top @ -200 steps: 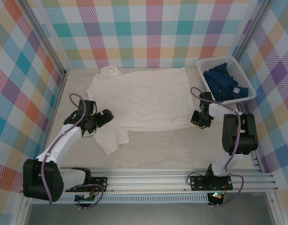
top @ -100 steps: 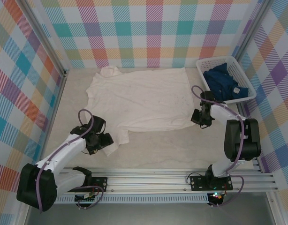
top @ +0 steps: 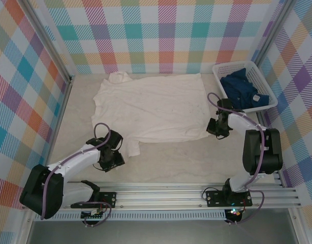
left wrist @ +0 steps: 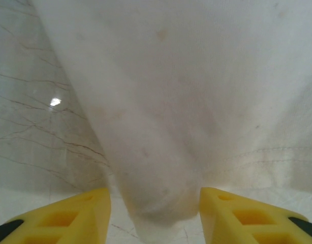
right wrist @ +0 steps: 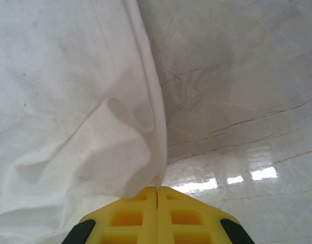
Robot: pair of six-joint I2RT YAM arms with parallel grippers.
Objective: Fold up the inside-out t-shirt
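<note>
The inside-out t-shirt (top: pixel 151 109) lay spread on the worktop (top: pixel 186 157), left of the basket (top: pixel 235 64). Near the basket, the right tool (top: pixel 215 129) was clenched on the shirt's hem corner. Farther from the basket, the left tool (top: pixel 119 153) stood parted around a sleeve tip.

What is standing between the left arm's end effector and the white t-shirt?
Nothing visible does. The white t-shirt has its sleeve lying right between the yellow fingers of the left end effector.
</note>
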